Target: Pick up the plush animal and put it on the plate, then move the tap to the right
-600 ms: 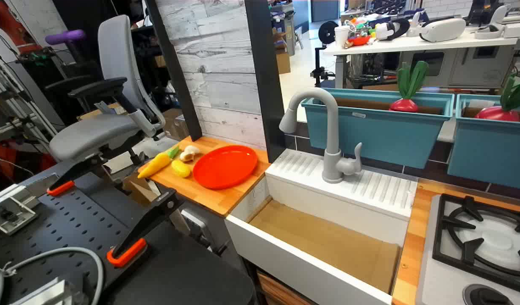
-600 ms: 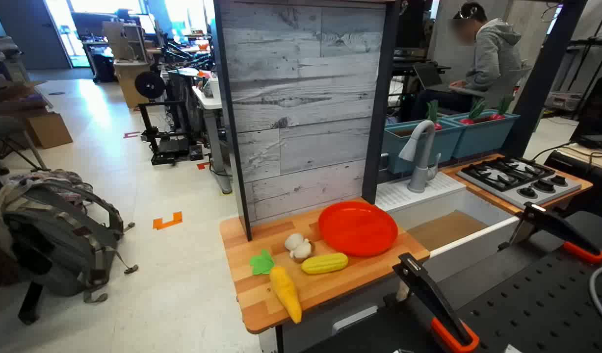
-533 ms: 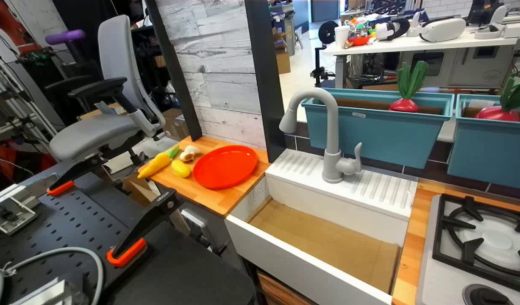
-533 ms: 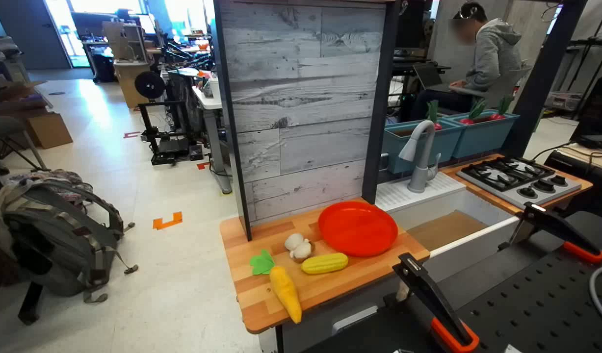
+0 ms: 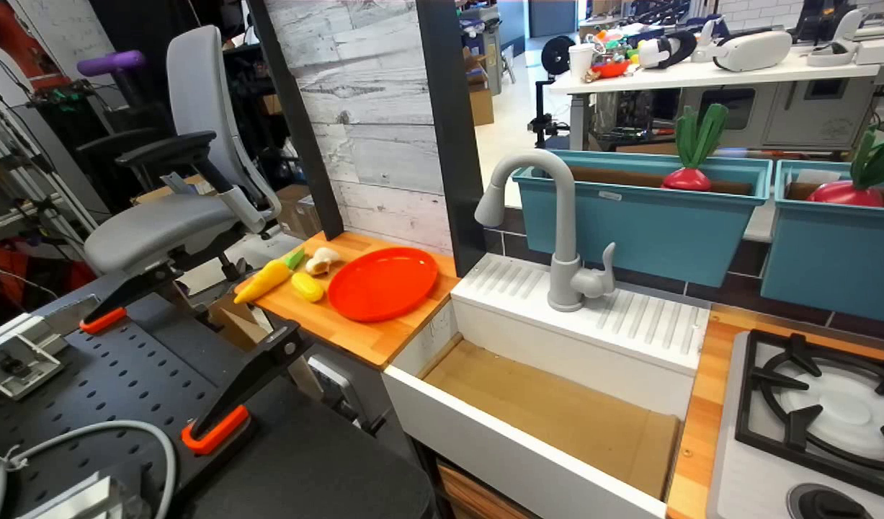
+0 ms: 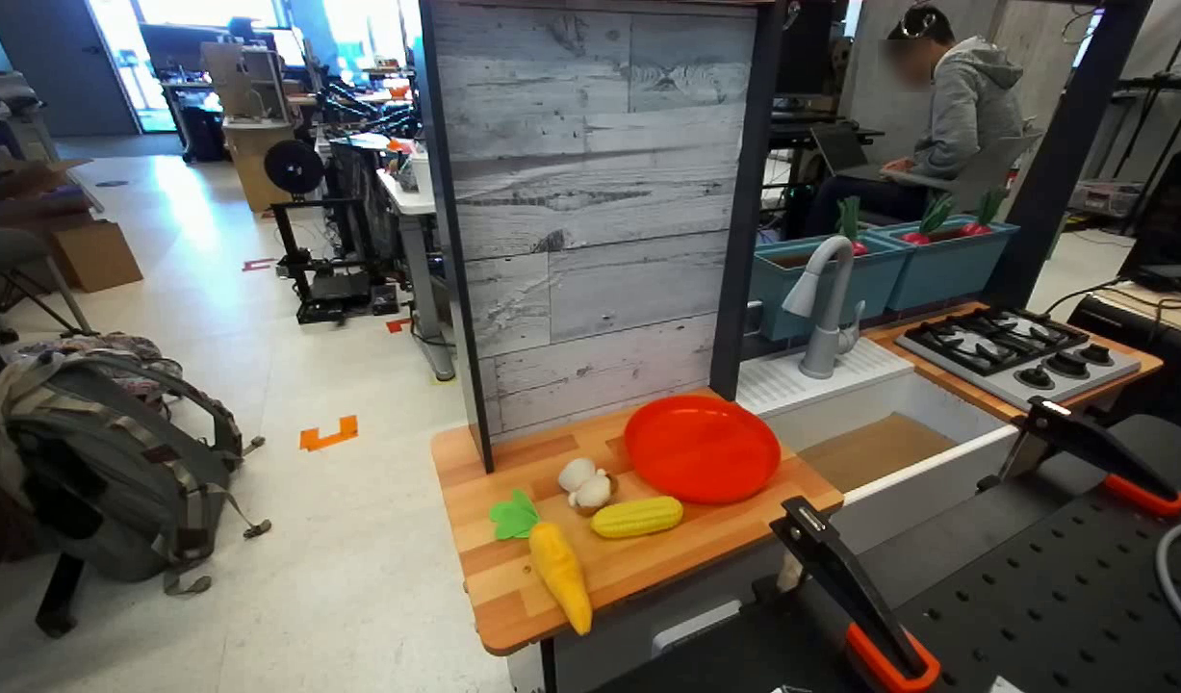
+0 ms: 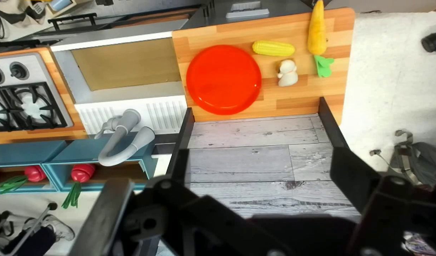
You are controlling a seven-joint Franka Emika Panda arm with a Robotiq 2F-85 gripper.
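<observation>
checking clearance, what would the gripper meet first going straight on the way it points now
Probably the grey-white wood-plank panel, seen beyond the open gripper in the wrist view. Depth and exact aim are unclear, so the orange-red plate is possible too.

In my wrist view, from the round orange-red plastic-looking plate point(image 7: 224, 80): rounded cream plush animal point(image 7: 288, 73) lies at 3 o'clock, oblong yellow plastic-looking corn point(image 7: 273, 48) at 2, arched matte-grey plastic-looking tap point(image 7: 115, 140) at 8.

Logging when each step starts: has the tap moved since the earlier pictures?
No; in an exterior view, the tap shows no shift either way against the teal planter.
</observation>
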